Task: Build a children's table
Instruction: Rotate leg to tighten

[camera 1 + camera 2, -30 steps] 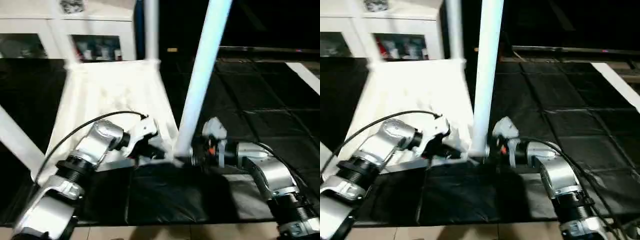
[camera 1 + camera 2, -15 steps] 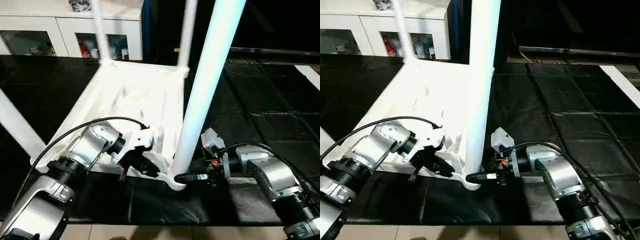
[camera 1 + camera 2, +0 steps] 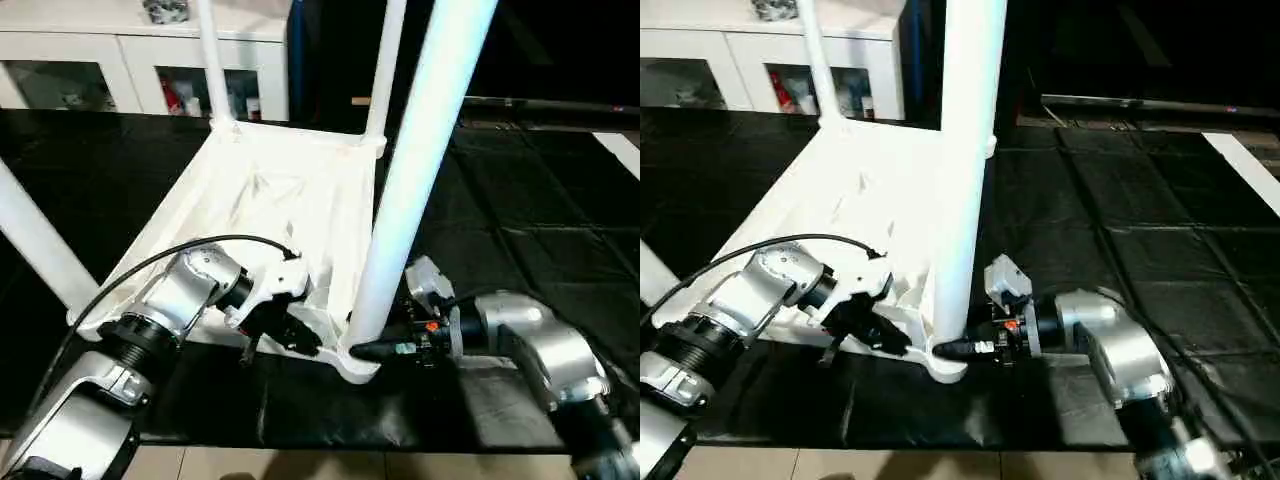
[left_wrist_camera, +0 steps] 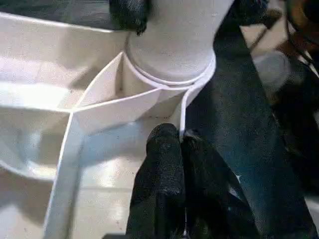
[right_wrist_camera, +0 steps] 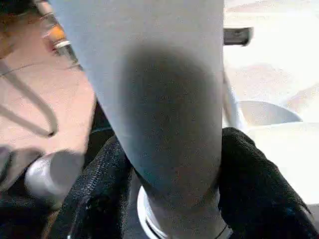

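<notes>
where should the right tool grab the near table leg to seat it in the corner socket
Low on the near leg, just above its flared end at the corner socket, coming in level from the robot's right. The leg stands upright and is round, so two fingers can straddle it from the side. The right tool is already there; the left tool pinches the tabletop edge beside it.

No readable text, label, brand or number appears anywhere (cabinet items too small).
</notes>
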{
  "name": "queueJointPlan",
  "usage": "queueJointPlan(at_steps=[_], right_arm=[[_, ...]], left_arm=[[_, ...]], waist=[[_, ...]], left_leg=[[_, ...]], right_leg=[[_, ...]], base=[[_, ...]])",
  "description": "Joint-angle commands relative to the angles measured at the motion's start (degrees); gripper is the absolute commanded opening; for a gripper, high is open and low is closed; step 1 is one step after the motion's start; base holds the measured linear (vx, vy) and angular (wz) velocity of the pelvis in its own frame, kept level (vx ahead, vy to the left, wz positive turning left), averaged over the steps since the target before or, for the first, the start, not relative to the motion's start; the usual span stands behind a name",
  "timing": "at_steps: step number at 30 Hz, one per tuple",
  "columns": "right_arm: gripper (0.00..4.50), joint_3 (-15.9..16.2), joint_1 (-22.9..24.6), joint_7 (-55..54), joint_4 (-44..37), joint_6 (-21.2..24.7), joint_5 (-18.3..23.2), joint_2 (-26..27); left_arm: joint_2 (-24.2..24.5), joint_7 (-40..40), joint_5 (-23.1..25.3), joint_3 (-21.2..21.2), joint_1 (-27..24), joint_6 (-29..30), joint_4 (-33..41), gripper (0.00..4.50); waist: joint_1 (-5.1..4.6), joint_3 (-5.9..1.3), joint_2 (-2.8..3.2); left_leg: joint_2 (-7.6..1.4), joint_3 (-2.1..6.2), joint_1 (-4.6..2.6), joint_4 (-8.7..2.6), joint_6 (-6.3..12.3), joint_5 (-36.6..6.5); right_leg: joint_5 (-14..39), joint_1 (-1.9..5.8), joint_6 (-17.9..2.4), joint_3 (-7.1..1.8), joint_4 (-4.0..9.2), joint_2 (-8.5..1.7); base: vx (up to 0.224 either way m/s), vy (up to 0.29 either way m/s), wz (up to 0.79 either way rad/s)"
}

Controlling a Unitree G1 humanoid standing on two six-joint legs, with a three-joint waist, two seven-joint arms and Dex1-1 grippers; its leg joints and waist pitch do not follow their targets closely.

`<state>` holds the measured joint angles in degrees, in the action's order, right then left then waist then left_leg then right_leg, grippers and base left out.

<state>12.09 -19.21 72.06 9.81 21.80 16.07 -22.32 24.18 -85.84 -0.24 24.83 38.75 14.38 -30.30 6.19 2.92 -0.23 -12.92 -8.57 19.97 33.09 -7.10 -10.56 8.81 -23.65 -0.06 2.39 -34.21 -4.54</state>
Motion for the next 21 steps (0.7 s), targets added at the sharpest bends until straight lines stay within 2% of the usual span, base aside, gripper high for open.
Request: queueJointPlan(at_steps=[1, 3, 4, 5, 6, 7, 10, 11, 12, 13, 15, 16, 17, 18, 19, 20, 21], right_arm=[[2.13, 0.96, 0.37, -8.54, 0.53, 1.28, -0.78, 5.39], [2.09, 0.39, 0.10, -12.14, 1.15, 2.21, -1.31, 7.20], [2.07, 0.15, -0.07, -13.91, 1.41, 2.90, -1.59, 8.04], [2.05, -0.22, -0.52, -16.93, 2.21, 3.15, -2.40, 9.52], [2.04, -0.47, -0.82, -19.00, 2.77, 3.26, -2.97, 10.52], [2.03, -1.46, -1.86, -24.53, 4.16, 4.58, -4.03, 13.43], [2.02, -2.39, -3.72, -32.32, 6.23, 6.28, -6.11, 17.66], [2.02, -2.75, -4.42, -34.74, 7.05, 6.32, -6.79, 18.96], [2.02, -3.16, -5.17, -37.22, 7.94, 6.33, -7.50, 20.18], [2.02, -3.50, -5.96, -39.41, 8.88, 6.28, -8.15, 21.15], [2.02, -3.94, -6.76, -41.38, 9.86, 6.28, -8.58, 22.01], [2.02, -4.49, -7.39, -42.67, 10.67, 6.13, -8.57, 22.77], [2.53, -4.59, -7.63, -42.83, 10.99, 5.67, -8.74, 23.05], [2.53, -3.94, -7.69, -42.25, 10.97, 4.80, -9.44, 22.87], [2.65, -3.19, -7.53, -41.64, 10.72, 4.18, -10.18, 22.56], [2.65, -1.97, -7.18, -40.04, 10.31, 3.18, -11.01, 21.61], [2.84, -1.97, -7.18, -40.04, 10.31, 3.18, -11.01, 21.61]], left_arm=[[-4.22, 8.06, -0.94, -2.40, 1.07, 4.78, 0.02, 0.00], [-5.46, 10.04, -1.56, -3.37, 1.04, 6.54, 0.40, 0.00], [-6.13, 11.09, -1.75, -3.80, 1.06, 7.44, 0.58, 0.00], [-7.25, 12.87, -1.95, -4.41, 1.17, 8.61, 0.66, 0.00], [-8.02, 14.09, -2.07, -4.82, 1.25, 9.39, 0.70, 0.00], [-10.38, 17.85, -2.22, -6.13, 1.58, 11.61, 0.57, 0.00], [-14.36, 24.41, -2.28, -8.25, 2.35, 14.35, -0.01, 0.00], [-15.67, 26.88, -2.34, -9.11, 2.78, 14.90, -0.55, 0.00], [-16.96, 29.48, -2.44, -10.07, 3.27, 15.30, -1.20, 0.00], [-18.17, 32.06, -2.50, -11.06, 3.74, 15.56, -1.78, 0.00], [-19.25, 34.26, -2.51, -11.89, 4.14, 15.77, -2.20, 0.00], [-20.04, 35.50, -2.47, -12.29, 4.29, 16.07, -2.08, 0.00], [-20.45, 36.03, -2.40, -12.49, 4.31, 16.31, -1.82, 0.00], [-20.64, 36.29, -2.19, -12.50, 4.29, 16.44, -1.50, 0.00], [-20.57, 36.33, -1.87, -12.33, 4.22, 16.45, -1.19, 0.00], [-19.95, 35.70, -1.46, -11.91, 4.09, 16.00, -1.07, 0.00], [-19.95, 35.70, -1.46, -11.91, 4.09, 16.00, -1.07, 0.00]], waist=[[-0.50, -3.34, -0.03], [-0.95, -3.33, -0.15], [-1.27, -3.17, -0.07], [-1.80, -3.11, -0.30], [-1.90, -3.15, -0.18], [-2.49, -3.02, -0.18], [-4.12, -3.12, -0.46], [-4.30, -3.09, -0.58], [-4.33, -3.09, -0.38], [-4.61, -3.15, -0.39], [-4.59, -3.21, -0.48], [-4.57, -3.26, -0.40], [-4.64, -3.35, -0.37], [-4.58, -3.38, -0.35], [-4.50, -3.54, -0.37], [-4.48, -3.60, -0.41], [-4.41, -3.67, -0.35]], left_leg=[[0.81, -1.50, 0.10, -3.99, 0.30, -14.21], [1.02, -1.25, 0.05, -4.10, -0.29, -15.60], [1.09, -1.20, 0.02, -4.13, -0.55, -16.18], [1.19, -1.08, 0.35, -4.19, -0.55, -16.37], [1.25, -0.96, 0.46, -4.23, -0.54, -16.25], [1.37, -0.92, 0.64, -4.23, -0.63, -16.76], [1.92, -0.63, 0.93, -3.84, -0.39, -17.59], [1.87, -0.60, 1.10, -3.88, -0.24, -17.50], [1.88, -0.61, 1.05, -3.84, -0.17, -17.37], [2.01, -0.69, 0.78, -3.61, 0.14, -17.77], [2.03, -0.70, 0.62, -3.60, 0.45, -17.76], [1.86, -0.77, 0.60, -3.71, 0.93, -17.46], [1.63, -0.70, 0.82, -3.92, 1.10, -17.03], [1.61, -0.74, 0.85, -3.94, 1.21, -16.69], [1.47, -0.86, 0.87, -3.96, 1.60, -15.51], [1.41, -0.86, 0.98, -3.98, 1.64, -14.88], [1.39, -0.88, 1.02, -3.95, 1.66, -14.18]], right_leg=[[21.65, 3.00, -9.91, -1.23, 4.33, -1.92], [26.51, 3.02, -8.12, -0.99, 4.80, -1.94], [28.85, 2.78, -7.10, -0.93, 5.07, -1.90], [30.75, 2.99, -6.00, -0.73, 5.30, -1.92], [31.37, 3.03, -5.63, -0.62, 5.38, -2.00], [32.37, 2.86, -5.07, -0.45, 5.59, -1.89], [35.76, 2.85, -3.27, 0.16, 6.22, -1.76], [35.68, 2.90, -3.12, 0.17, 6.22, -1.76], [35.47, 2.77, -3.12, 0.19, 6.28, -1.78], [35.28, 2.40, -3.25, 0.33, 6.53, -1.61], [34.67, 2.34, -3.39, 0.35, 6.55, -1.56], [32.66, 2.33, -4.07, 0.14, 6.43, -1.55], [30.03, 2.56, -5.08, 0.01, 5.96, -1.55], [28.73, 2.61, -5.46, -0.05, 5.90, -1.54], [24.21, 2.79, -6.95, -0.37, 5.39, -1.48], [22.69, 2.94, -7.49, -0.46, 5.17, -1.51], [21.09, 3.04, -8.06, -0.53, 4.96, -1.54]], base=[[0.000, 0.000, 0.00], [0.000, 0.000, 0.00], [0.000, 0.000, 0.00], [0.000, 0.000, 0.00], [0.000, 0.000, 0.00], [0.000, 0.000, 0.00], [0.000, 0.000, 0.00], [0.000, 0.000, 0.00], [0.000, 0.000, 0.00], [0.000, 0.000, 0.00], [0.000, 0.000, 0.00], [0.000, 0.000, 0.00], [0.000, 0.000, 0.00], [0.000, 0.000, 0.00], [0.000, 0.000, 0.00], [0.000, 0.000, 0.00], [0.000, 0.000, 0.00]])
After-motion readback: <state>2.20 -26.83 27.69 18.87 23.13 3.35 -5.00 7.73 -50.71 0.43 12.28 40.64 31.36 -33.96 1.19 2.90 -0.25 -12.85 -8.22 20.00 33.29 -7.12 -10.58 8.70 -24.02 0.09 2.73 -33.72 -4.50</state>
